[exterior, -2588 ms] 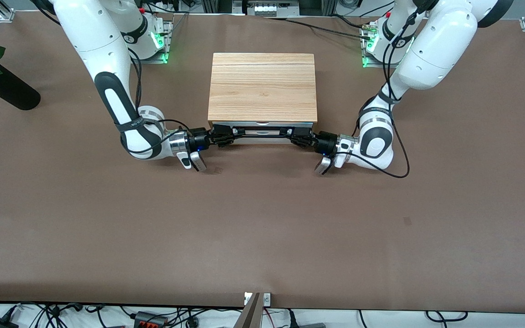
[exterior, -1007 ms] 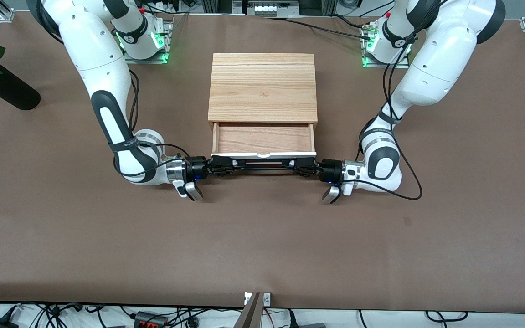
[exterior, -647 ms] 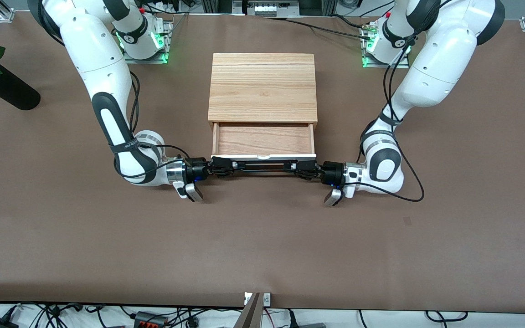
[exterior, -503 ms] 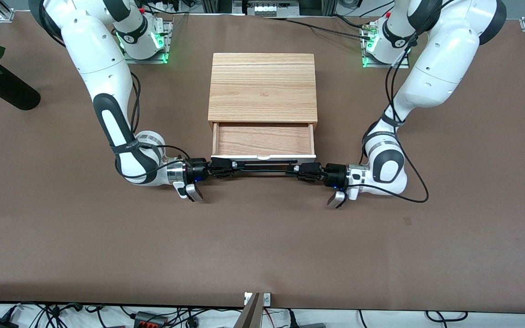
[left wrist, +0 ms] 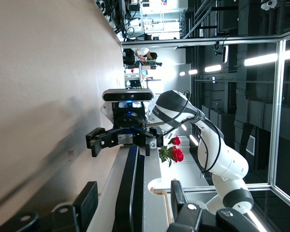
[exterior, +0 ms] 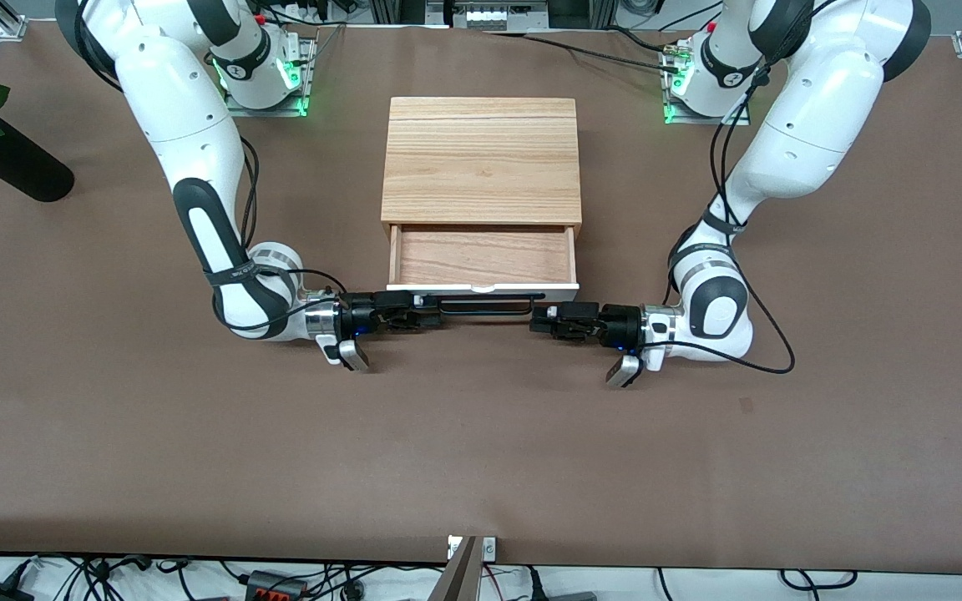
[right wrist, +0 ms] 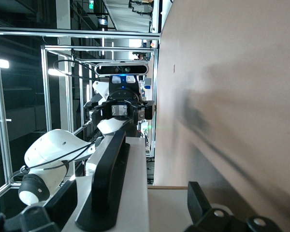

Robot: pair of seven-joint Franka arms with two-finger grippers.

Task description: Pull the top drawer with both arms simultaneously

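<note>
The top drawer [exterior: 481, 257] is pulled out of the light-wood box [exterior: 481, 159]; its wood inside shows and is empty. Its white front panel [exterior: 448, 288] faces the front camera, with the black bar handle [exterior: 489, 301] along it. My right gripper [exterior: 435, 315] is open at the handle's end toward the right arm. In the right wrist view the handle [right wrist: 106, 179] lies between the spread fingers [right wrist: 63, 198], untouched. My left gripper [exterior: 535, 320] is open, just off the handle's other end. In the left wrist view the handle [left wrist: 133, 188] runs between its fingers [left wrist: 89, 198].
A black vase with a red rose [exterior: 5, 159] lies at the right arm's end of the table, near the robots' edge. Each wrist view shows the other arm's gripper farther off, the right one [left wrist: 121, 137] and the left one [right wrist: 118, 108].
The drawer went from shut to pulled out with both grippers on its handle. Since then both grippers have opened and let go; the left one drew back more.
</note>
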